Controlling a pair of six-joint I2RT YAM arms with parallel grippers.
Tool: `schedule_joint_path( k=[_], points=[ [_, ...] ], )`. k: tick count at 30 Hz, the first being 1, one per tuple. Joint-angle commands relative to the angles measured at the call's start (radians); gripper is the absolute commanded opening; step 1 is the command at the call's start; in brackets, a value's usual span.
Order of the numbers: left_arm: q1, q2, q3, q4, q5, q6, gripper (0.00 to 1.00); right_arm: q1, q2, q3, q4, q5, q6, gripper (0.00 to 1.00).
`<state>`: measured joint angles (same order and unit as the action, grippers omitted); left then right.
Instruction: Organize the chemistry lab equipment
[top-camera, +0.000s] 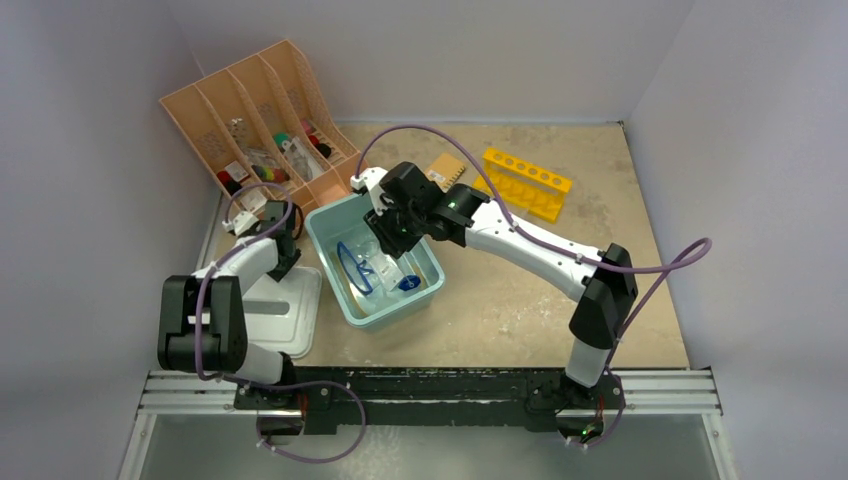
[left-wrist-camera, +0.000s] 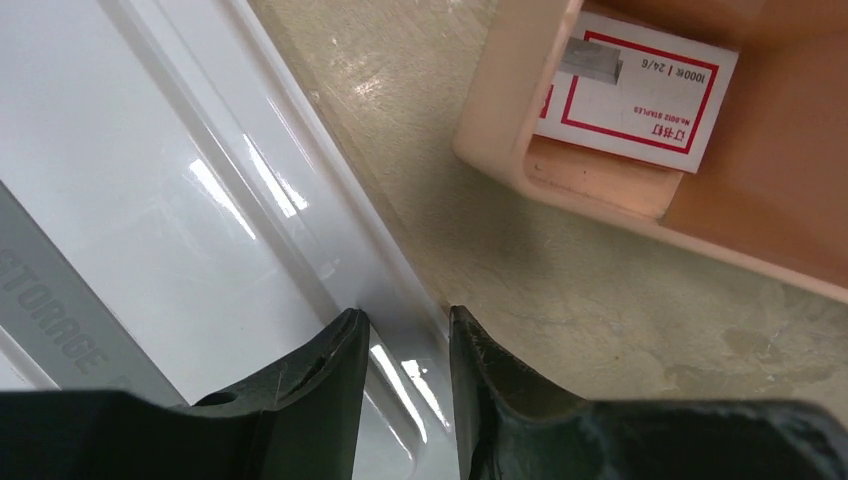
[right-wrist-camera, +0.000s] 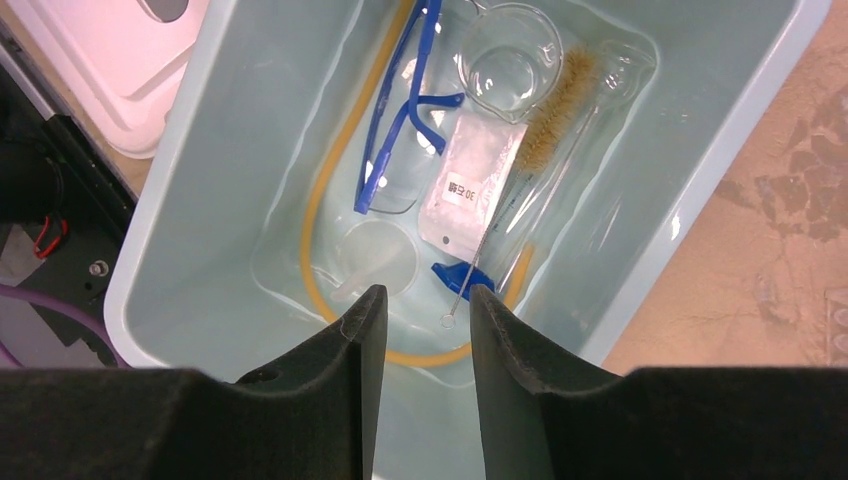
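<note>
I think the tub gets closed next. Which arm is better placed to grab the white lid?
Left. The left gripper straddles the white lid at its rim; the right gripper hangs over the teal tub, away from the lid.

The tub (top-camera: 325, 262) stands mid-table. The file organiser (top-camera: 250, 100) sits just behind it to the left, and the tube rack (top-camera: 525, 182) behind it to the right, apart. The lid (top-camera: 285, 305) lies just beside its left wall. Inside it, the goggles (right-wrist-camera: 390, 120) lie toward the lid side and the brush (right-wrist-camera: 555, 110) toward the opposite wall. A pouch (right-wrist-camera: 470, 180) lies between them, and the rubber tubing (right-wrist-camera: 312, 215) loops around them.
</note>
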<state>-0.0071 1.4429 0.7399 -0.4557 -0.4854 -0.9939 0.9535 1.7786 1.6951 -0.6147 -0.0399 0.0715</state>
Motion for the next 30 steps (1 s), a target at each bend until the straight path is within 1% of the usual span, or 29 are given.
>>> schedule_joint_path(
  k=[1, 3, 5, 8, 10, 13, 18, 26, 27, 30],
  points=[
    [0.007, 0.041, -0.006, 0.062, 0.006, -0.056, 0.34, -0.002, -0.050, 0.010, 0.023, 0.034, -0.004, 0.38],
    [0.007, 0.039, -0.021, 0.073, 0.001, -0.064, 0.32, -0.001, -0.047, 0.015, 0.024, 0.038, -0.008, 0.38],
    [0.007, 0.042, -0.032, 0.086, 0.003, -0.067, 0.28, -0.001, -0.044, 0.020, 0.024, 0.037, -0.011, 0.37],
    [0.032, 0.056, -0.034, 0.087, 0.015, -0.072, 0.15, -0.001, -0.041, 0.025, 0.030, 0.056, -0.012, 0.37],
    [0.033, 0.037, -0.030, 0.073, 0.016, -0.078, 0.07, -0.002, -0.039, 0.028, 0.036, 0.057, -0.009, 0.37],
    [0.033, -0.055, 0.004, -0.007, 0.005, -0.083, 0.00, -0.003, -0.041, 0.026, 0.048, 0.042, 0.006, 0.37],
    [0.033, -0.197, 0.037, -0.116, -0.019, -0.111, 0.00, -0.003, -0.042, -0.007, 0.108, -0.068, 0.067, 0.38],
    [0.034, -0.354, 0.056, -0.196, 0.031, -0.178, 0.00, -0.002, -0.047, -0.010, 0.174, -0.117, 0.143, 0.40],
    [0.033, -0.375, 0.055, -0.201, 0.045, -0.188, 0.00, -0.002, -0.047, -0.008, 0.181, -0.130, 0.158, 0.41],
    [0.034, -0.439, 0.058, -0.219, 0.079, -0.226, 0.00, -0.002, -0.036, 0.002, 0.213, -0.211, 0.201, 0.52]
  ],
)
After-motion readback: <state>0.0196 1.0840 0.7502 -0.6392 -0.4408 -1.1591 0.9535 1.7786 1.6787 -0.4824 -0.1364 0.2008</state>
